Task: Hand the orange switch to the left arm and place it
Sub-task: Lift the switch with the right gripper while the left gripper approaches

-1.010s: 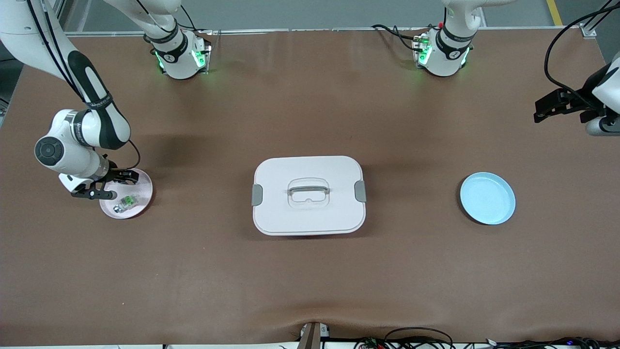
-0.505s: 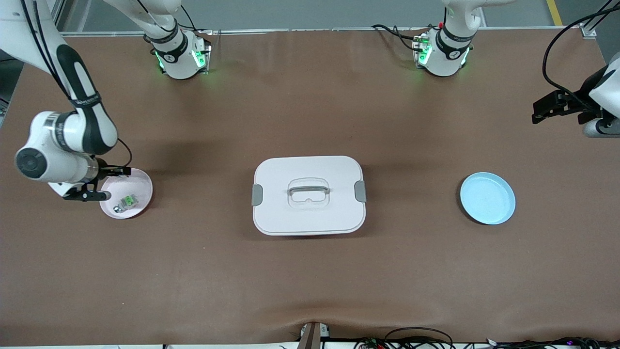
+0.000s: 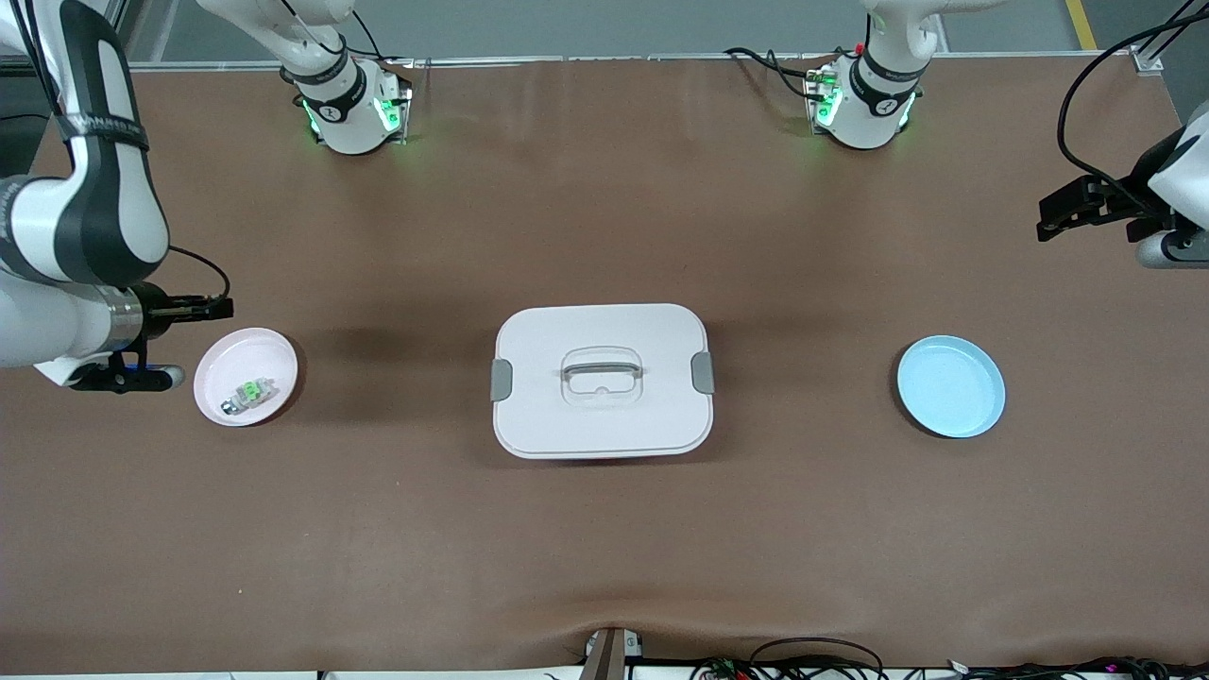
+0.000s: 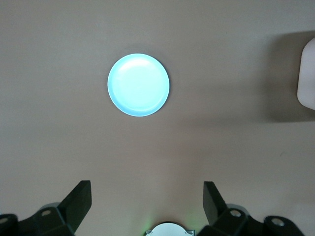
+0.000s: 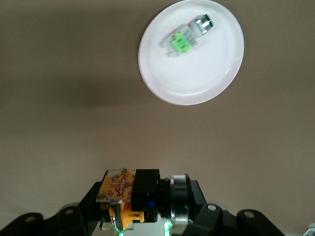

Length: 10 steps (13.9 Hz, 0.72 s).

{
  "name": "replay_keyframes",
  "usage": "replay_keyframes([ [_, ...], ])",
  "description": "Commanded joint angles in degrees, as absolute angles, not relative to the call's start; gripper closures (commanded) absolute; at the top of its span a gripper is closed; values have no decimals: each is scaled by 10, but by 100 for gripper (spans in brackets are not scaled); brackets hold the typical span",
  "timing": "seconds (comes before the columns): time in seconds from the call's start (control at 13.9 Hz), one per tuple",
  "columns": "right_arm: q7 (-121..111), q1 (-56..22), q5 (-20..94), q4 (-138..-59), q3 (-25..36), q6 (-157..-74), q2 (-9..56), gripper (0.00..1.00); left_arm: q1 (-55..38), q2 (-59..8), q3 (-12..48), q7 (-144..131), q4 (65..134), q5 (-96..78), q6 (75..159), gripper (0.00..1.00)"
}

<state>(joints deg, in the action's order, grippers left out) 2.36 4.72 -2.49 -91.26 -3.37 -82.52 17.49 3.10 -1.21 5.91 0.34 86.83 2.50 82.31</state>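
- Orange switch is pinched in the right end effector, lifted beside the pink plate.
- Left end effector waits spread, above tabletop near the blue plate.
- Handover past the box remains.

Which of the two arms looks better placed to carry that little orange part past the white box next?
The right arm: its gripper is shut on the orange switch, above the table beside the pink plate. The left gripper waits open, holding nothing, at the blue plate's end.
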Motion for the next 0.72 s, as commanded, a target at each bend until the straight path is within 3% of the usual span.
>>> replay_keyframes([
  [0.0,105,11,11,-839,-37,-757,186,66,32,-7,73,3,862,17,818,0],
  [0.65,423,-53,273,-784,-39,-736,186,66,27,-38,83,-19,866,-26,849,0],
])
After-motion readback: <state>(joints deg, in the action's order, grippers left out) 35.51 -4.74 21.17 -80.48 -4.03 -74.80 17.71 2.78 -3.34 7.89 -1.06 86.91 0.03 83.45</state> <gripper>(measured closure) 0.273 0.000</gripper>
